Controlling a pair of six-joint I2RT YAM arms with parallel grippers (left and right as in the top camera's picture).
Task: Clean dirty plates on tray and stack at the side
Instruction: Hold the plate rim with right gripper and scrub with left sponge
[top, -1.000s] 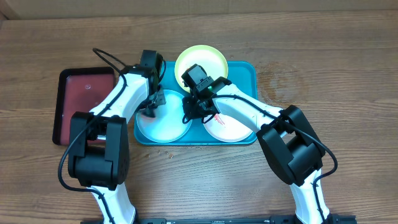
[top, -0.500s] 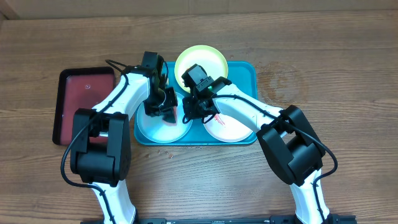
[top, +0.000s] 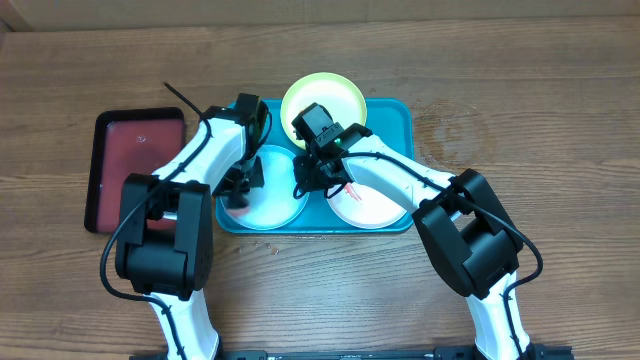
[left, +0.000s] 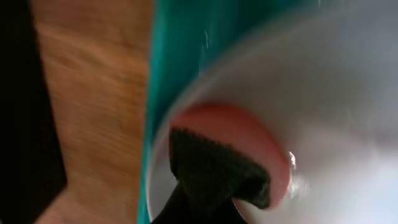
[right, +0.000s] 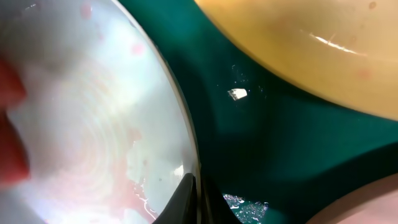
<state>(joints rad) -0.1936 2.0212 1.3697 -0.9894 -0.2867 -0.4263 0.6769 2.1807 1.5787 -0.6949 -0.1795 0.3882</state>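
Note:
The turquoise tray (top: 400, 112) holds three plates. The yellow-green plate (top: 322, 95) is at the back, the pale blue plate (top: 275, 200) at front left and the white plate (top: 370, 205), with red smears, at front right. My left gripper (top: 240, 188) is over the pale blue plate's left side. In the left wrist view it holds a red wiping pad near the rim. My right gripper (top: 312, 178) is shut on the pale blue plate's right rim, one finger on each side (right: 196, 196).
A smaller dark red tray (top: 135, 165) with a black rim lies on the wooden table left of the turquoise tray. The yellow-green plate (right: 311, 43) overhangs the turquoise tray's back edge. Both arms reach in from the front.
My left gripper swept right toward the pale blue plate's middle, then came back to its left side. The right arm and the white plate have not moved.

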